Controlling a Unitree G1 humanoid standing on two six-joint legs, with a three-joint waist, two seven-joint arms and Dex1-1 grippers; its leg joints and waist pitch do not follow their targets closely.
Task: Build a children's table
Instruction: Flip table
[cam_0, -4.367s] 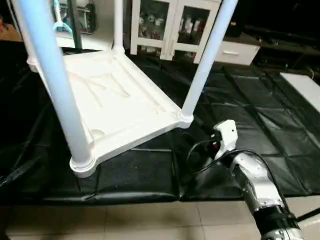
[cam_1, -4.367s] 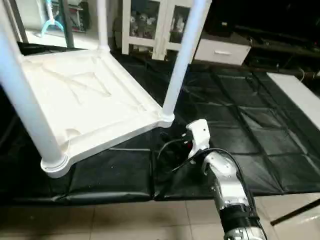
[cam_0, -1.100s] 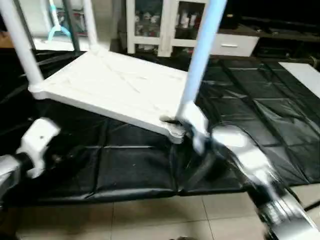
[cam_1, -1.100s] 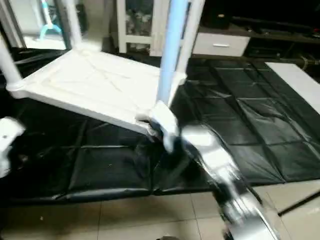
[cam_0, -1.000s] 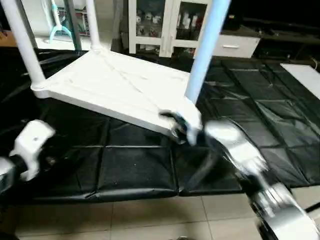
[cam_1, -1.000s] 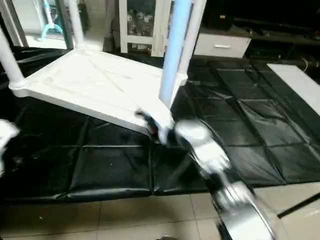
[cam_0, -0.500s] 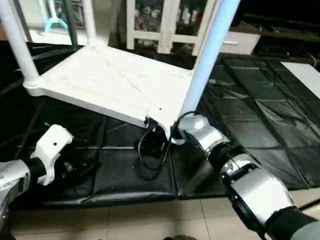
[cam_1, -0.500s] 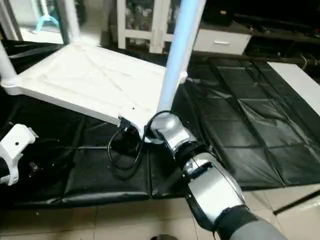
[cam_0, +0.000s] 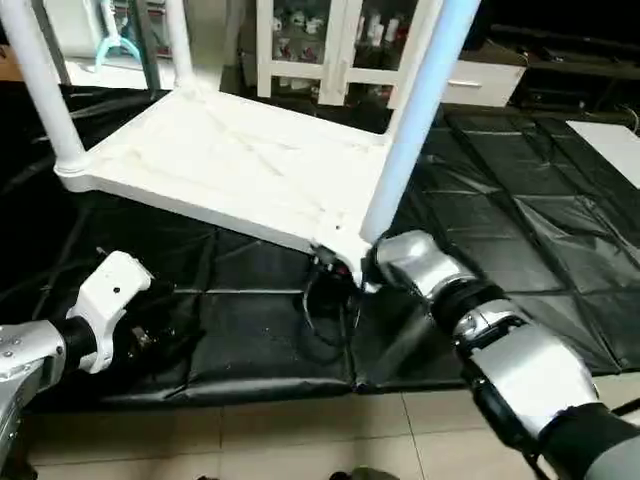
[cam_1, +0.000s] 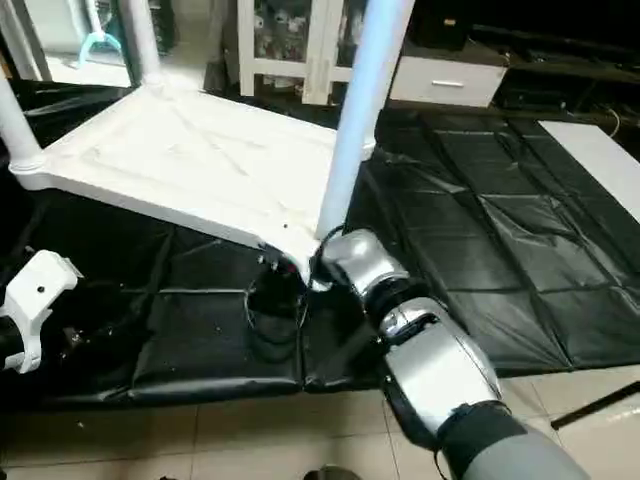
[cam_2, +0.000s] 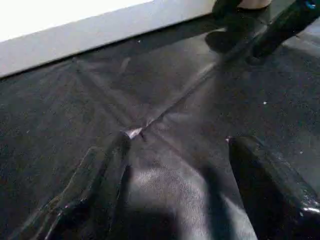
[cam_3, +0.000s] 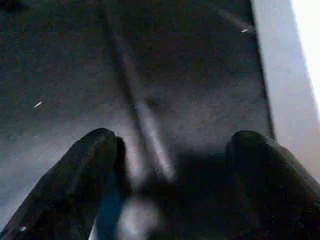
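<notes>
The children's table lies upside down on the black mat, its white ribbed top (cam_0: 230, 160) facing up. Tube legs stand in the corner sockets: a near one (cam_0: 415, 110), a left one (cam_0: 40, 90) and a back one (cam_0: 180, 45). My right gripper (cam_0: 330, 268) is low at the near corner, beside the near leg's socket. In the right wrist view its fingers (cam_3: 175, 137) stand apart over the mat, with the table's white edge (cam_3: 285, 75) alongside. My left gripper (cam_2: 180, 142) is open over the mat at lower left, short of the table's edge (cam_2: 100, 30).
The black mat (cam_0: 500, 180) covers a work table ahead, and its front edge is above the tiles (cam_0: 300, 440). A white glass-door cabinet (cam_0: 330, 40) and a low drawer unit (cam_0: 470, 85) stand behind. A white board (cam_0: 615, 140) lies at the right. Black cables (cam_0: 320, 310) loop under my right wrist.
Over the last second my right arm moved lower at the table's near corner and is still moving. My left arm came forward at the lower left. The table was turned on the mat before that.
</notes>
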